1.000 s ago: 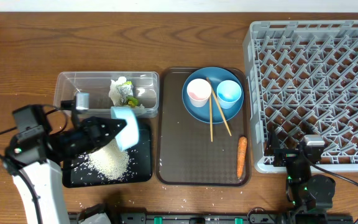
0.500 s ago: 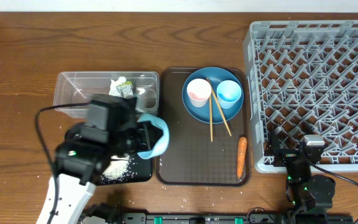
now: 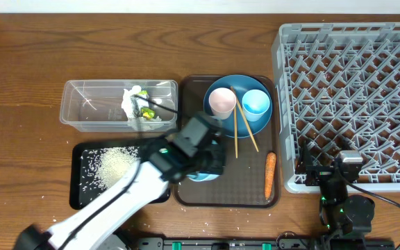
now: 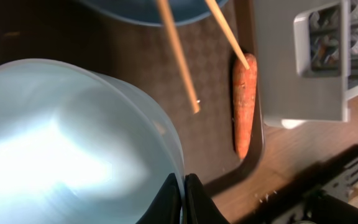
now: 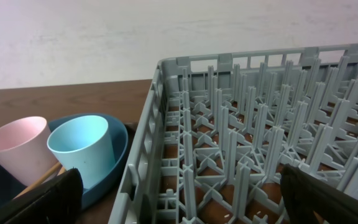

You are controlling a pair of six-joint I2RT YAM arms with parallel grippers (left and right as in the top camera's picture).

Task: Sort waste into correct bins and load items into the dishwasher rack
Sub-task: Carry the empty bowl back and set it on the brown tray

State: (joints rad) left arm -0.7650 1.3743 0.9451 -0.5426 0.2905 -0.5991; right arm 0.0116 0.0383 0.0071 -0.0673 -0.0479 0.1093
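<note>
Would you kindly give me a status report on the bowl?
Left gripper shut on pale blue bowl rim, over brown tray. Right gripper open at rack. Chopsticks, carrot between bowl and rack.

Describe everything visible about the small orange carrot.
The small orange carrot is whole, smooth-skinned and tapered. It lies flat on the brown rectangular serving tray, beside its right rim, thick end toward the round blue plate, thin tip toward the tray's near corner. The tip of one thin wooden chopstick ends just short of its thick end. Nothing grips it.

White rice (image 3: 114, 165) lies in black tray (image 3: 80, 196), pale blue bowl (image 4: 61, 143) near carrot (image 4: 244, 102).
</note>
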